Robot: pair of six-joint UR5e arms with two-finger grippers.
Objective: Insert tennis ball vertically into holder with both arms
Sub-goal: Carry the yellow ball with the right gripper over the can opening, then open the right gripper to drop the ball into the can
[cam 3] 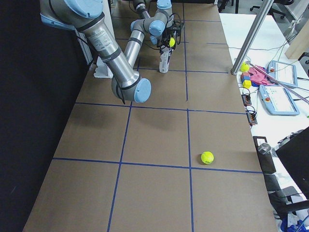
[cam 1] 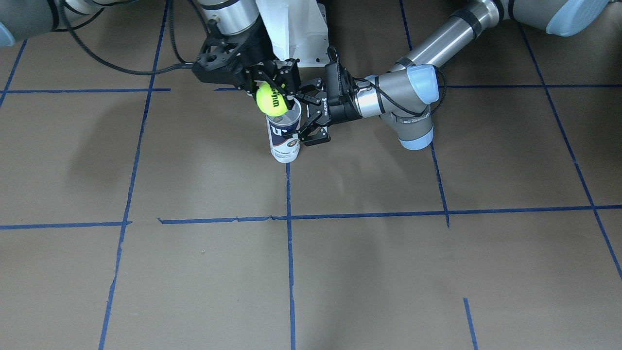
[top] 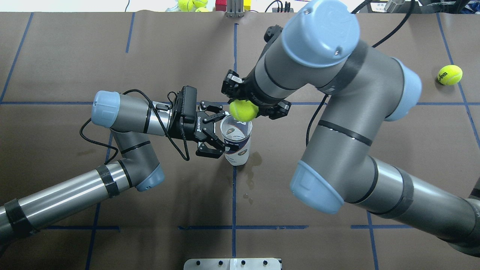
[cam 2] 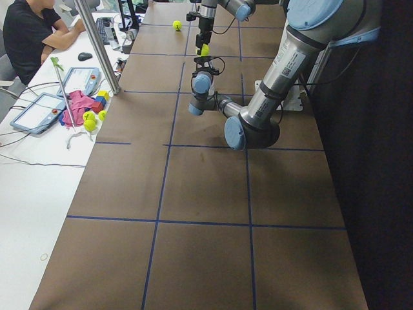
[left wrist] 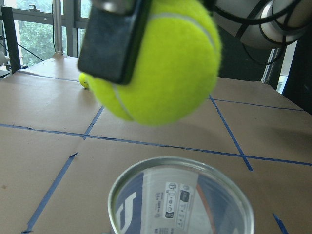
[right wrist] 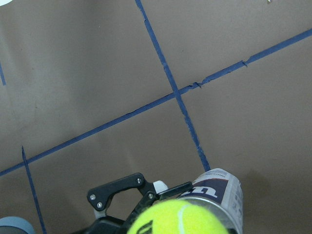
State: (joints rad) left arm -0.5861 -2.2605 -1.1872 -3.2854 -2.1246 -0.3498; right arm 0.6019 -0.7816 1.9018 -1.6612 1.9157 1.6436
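The tennis ball [cam 1: 272, 99] is fluorescent yellow-green with black print. My right gripper [cam 1: 271, 93] is shut on it and holds it just above the mouth of the holder [cam 1: 284, 138]. The holder is a clear can with a navy and white label, and it stands upright on the table. In the overhead view the ball [top: 243, 110] hangs over the far edge of the holder's rim [top: 238, 144]. My left gripper [top: 224, 132] comes in level from the side, with one finger on each side of the holder. The left wrist view shows the ball [left wrist: 161, 63] over the metal-rimmed mouth [left wrist: 180, 200].
A second tennis ball [top: 450, 74] lies on the table at the far right. The white pedestal [cam 1: 296, 29] stands just behind the holder. More balls and blocks [top: 191, 4] lie beyond the far edge. An operator [cam 2: 32, 32] sits at the side desk.
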